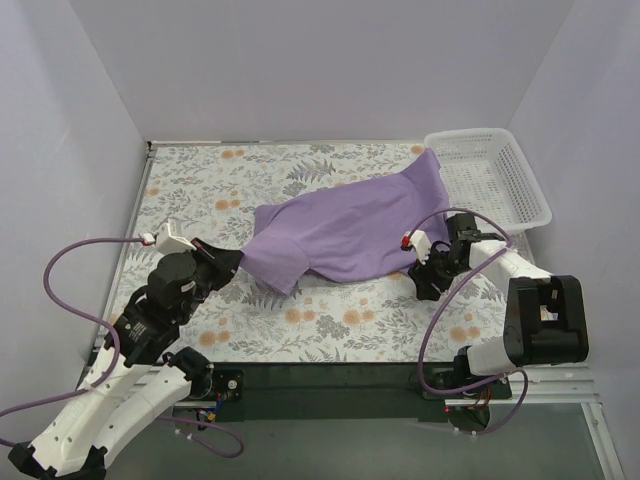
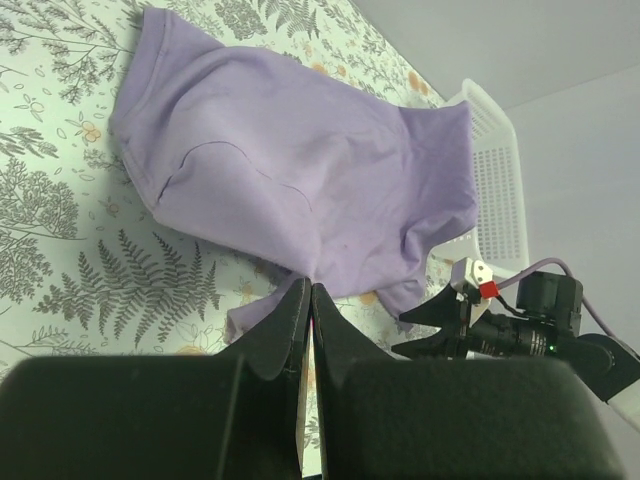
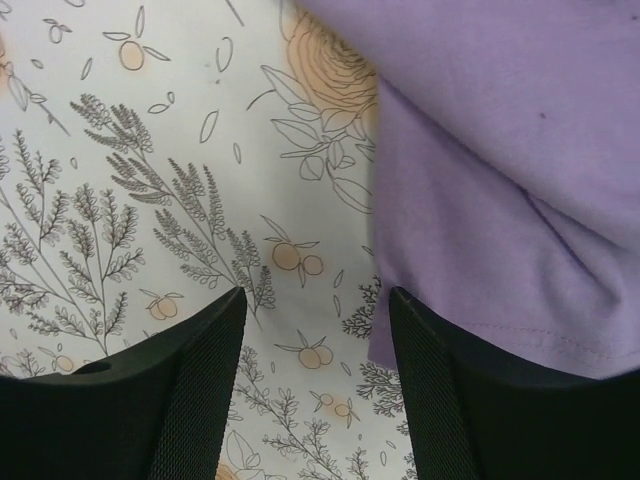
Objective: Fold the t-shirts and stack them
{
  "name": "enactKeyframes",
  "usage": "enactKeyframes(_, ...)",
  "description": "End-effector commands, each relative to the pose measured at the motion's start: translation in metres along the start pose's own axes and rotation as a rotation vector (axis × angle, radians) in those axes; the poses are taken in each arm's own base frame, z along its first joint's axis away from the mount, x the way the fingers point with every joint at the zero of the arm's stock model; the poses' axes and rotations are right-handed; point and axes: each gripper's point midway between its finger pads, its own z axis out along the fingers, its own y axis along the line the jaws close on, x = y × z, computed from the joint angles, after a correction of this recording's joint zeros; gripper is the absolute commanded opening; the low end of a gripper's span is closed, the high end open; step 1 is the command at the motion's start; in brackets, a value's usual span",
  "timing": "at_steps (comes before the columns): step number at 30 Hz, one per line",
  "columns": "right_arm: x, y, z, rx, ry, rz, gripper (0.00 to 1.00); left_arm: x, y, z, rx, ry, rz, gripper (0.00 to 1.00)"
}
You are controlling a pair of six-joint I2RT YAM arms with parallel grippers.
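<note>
The lavender t-shirt (image 1: 350, 225) lies loosely spread and rumpled across the middle of the flowered table; it also shows in the left wrist view (image 2: 290, 170) and the right wrist view (image 3: 500, 150). My left gripper (image 1: 238, 262) is at the shirt's near-left edge; its jaws (image 2: 308, 290) are pressed together with the cloth edge at their tips and a thin purple sliver between them. My right gripper (image 1: 425, 278) is open just above the table at the shirt's near-right hem. The hem corner (image 3: 400, 340) lies against its right finger (image 3: 440, 360).
A white mesh basket (image 1: 490, 175) stands at the back right corner, and the shirt's far end touches it. The right arm's gripper (image 2: 435, 330) shows in the left wrist view. Grey walls close in the table on three sides.
</note>
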Motion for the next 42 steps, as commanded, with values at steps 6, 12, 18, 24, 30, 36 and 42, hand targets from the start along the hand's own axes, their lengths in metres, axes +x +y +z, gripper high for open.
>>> enactKeyframes(6,-0.016,-0.034,-0.007,0.153,0.005,-0.013,0.65,-0.017,0.008,-0.016,-0.049,-0.049,0.011,0.00)
enactKeyframes(12,-0.006,-0.043,0.009,0.156,0.084,0.012,0.52,-0.029,0.002,-0.023,-0.048,-0.074,0.016,0.00)
enactKeyframes(18,-0.031,0.004,-0.013,-0.012,-0.025,-0.105,0.38,-0.035,0.002,-0.031,-0.047,-0.091,0.007,0.00)
enactKeyframes(24,-0.053,0.002,-0.040,0.075,-0.096,-0.181,0.59,-0.044,-0.005,-0.038,-0.030,-0.110,0.000,0.00)
enactKeyframes(30,-0.027,0.000,-0.005,-0.029,0.003,-0.078,0.61,-0.042,-0.007,-0.041,-0.018,-0.098,-0.019,0.00)
enactKeyframes(36,-0.014,0.017,0.016,-0.091,0.022,-0.036,0.51,-0.039,-0.001,-0.046,-0.020,-0.090,-0.030,0.00)
enactKeyframes(42,0.000,0.020,0.023,-0.062,0.092,-0.033,0.01,-0.046,-0.005,-0.054,-0.005,-0.111,-0.049,0.00)
